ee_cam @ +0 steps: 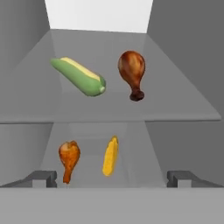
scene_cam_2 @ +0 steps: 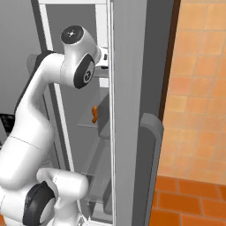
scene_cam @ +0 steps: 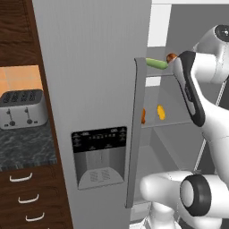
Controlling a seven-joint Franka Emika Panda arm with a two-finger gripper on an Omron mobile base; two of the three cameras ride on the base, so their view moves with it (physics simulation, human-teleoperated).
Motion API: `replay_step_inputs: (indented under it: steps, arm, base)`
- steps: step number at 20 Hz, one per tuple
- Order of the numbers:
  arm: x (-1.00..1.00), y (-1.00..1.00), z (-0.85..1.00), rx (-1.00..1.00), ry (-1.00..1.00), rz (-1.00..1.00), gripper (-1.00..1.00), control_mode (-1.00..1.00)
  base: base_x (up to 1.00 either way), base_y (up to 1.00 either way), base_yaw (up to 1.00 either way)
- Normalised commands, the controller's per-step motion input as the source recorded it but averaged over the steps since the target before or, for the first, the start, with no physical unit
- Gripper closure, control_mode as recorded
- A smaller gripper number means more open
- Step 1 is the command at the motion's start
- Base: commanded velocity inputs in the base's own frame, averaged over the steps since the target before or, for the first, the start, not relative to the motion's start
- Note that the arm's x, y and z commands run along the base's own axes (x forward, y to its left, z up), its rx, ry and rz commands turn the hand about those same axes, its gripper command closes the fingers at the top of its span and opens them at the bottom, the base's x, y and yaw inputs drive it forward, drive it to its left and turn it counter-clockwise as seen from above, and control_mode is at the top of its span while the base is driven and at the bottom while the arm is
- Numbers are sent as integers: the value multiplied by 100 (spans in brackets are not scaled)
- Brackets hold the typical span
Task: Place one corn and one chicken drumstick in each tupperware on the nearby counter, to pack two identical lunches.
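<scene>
Fingers (ee_cam: 43,178) spread, holding nothing. Husked corn (ee_cam: 78,77) and drumstick (ee_cam: 132,72) lie on the upper fridge shelf. Drumstick looks glossy, likely slippery: you'd best pinch across its meaty end, not the bone.

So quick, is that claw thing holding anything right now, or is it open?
Gripper: open and holding nothing, its two fingertips spread wide apart, facing the fridge shelves where the husked corn and a chicken drumstick lie.
</scene>
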Motion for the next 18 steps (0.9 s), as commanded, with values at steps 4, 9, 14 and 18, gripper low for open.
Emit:
replay_step_inputs:
  steps: [4,9,14,18]
  arm:
    - [44,-23,14,2,1,0,-100,-100]
    - [31,-9,6,4,10,0,-100,-100]
    - [62,-1,0,0,9,0,-100,-100]
    - [41,-17,-8,0,-2,0,-100,-100]
  base:
    - [0,0,0]
    - [0,0,0]
    - [0,0,0]
    - [0,0,0]
